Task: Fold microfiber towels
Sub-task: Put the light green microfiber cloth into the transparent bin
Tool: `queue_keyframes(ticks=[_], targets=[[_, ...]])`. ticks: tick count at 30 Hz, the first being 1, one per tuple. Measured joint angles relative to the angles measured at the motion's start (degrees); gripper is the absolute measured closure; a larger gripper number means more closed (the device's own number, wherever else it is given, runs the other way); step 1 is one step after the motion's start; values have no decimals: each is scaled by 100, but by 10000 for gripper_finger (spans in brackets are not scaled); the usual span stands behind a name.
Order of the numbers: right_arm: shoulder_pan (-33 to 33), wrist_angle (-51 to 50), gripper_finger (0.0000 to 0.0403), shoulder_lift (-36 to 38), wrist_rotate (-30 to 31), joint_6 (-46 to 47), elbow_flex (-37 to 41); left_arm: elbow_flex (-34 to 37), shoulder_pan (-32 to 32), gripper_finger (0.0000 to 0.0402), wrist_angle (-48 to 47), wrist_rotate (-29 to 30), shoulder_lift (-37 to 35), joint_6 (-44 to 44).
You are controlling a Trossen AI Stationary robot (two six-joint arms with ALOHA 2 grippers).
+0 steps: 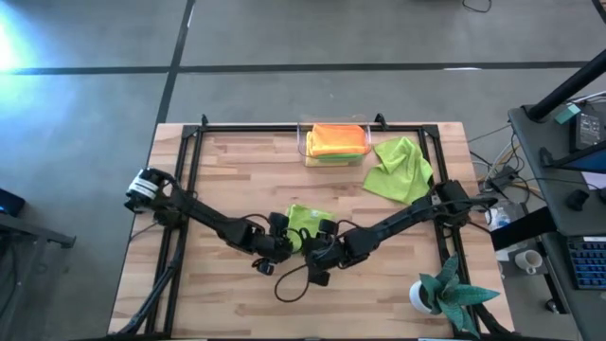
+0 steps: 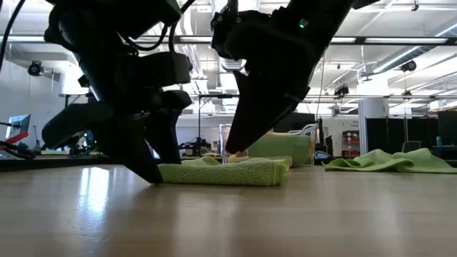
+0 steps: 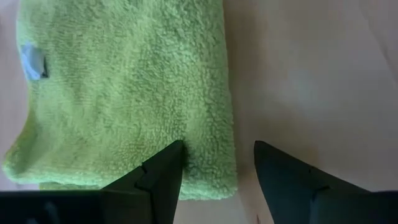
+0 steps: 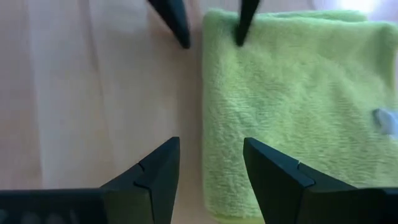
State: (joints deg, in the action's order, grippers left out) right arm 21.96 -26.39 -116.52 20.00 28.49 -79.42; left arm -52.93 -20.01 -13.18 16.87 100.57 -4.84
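Note:
A folded lime green towel (image 1: 305, 220) (image 2: 225, 171) lies flat mid-table. My left gripper (image 1: 282, 241) (image 3: 217, 168) and right gripper (image 1: 316, 244) (image 4: 208, 168) both stand open and slant down at its near edge. Each straddles that edge (image 3: 227, 143) (image 4: 205, 124), one finger over cloth and one over bare wood. The left gripper's fingertips (image 4: 210, 28) also show farther along the same edge in the right wrist view. A second lime green towel (image 1: 400, 170) lies crumpled at the far right. Orange (image 1: 339, 134) and yellow (image 1: 331, 157) towels sit in the clear bin (image 1: 303, 142). My left gripper's fingertips (image 2: 153, 175) reach down to table level at the folded towel's end; whether they touch the cloth I cannot tell. My right gripper's finger (image 2: 234, 151) hangs right at the towel's top surface; I cannot tell whether it touches.
The clear bin stands at the table's far edge, the crumpled lime towel (image 2: 385, 160) to its right. A teal spiky plant in a white pot (image 1: 443, 290) stands at the near right corner. A black cable loops on the wood near the grippers (image 1: 289, 284).

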Motion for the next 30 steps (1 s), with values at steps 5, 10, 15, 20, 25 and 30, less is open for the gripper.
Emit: queue_keyframes(ticks=[5, 10, 15, 20, 25, 30], targets=[[0, -43, 227, -178, -88, -2, 1, -17, 13, 220, 68, 462, 126, 177], [-27, -193, 227, -393, 6, -6, 4, -13, 75, 222, 136, 641, 174, 297], [-49, -274, 227, -430, 109, -1, -9, -20, 87, 271, 292, 637, 320, 277], [-127, -295, 227, -444, 126, -1, -9, -11, 85, 354, 493, 511, 490, 251], [-233, -293, 257, -536, 115, 0, -20, -4, 94, 394, 844, 521, 528, 235], [-247, -288, 333, -578, 97, -2, -18, -13, 94, 391, 849, 486, 532, 242]])
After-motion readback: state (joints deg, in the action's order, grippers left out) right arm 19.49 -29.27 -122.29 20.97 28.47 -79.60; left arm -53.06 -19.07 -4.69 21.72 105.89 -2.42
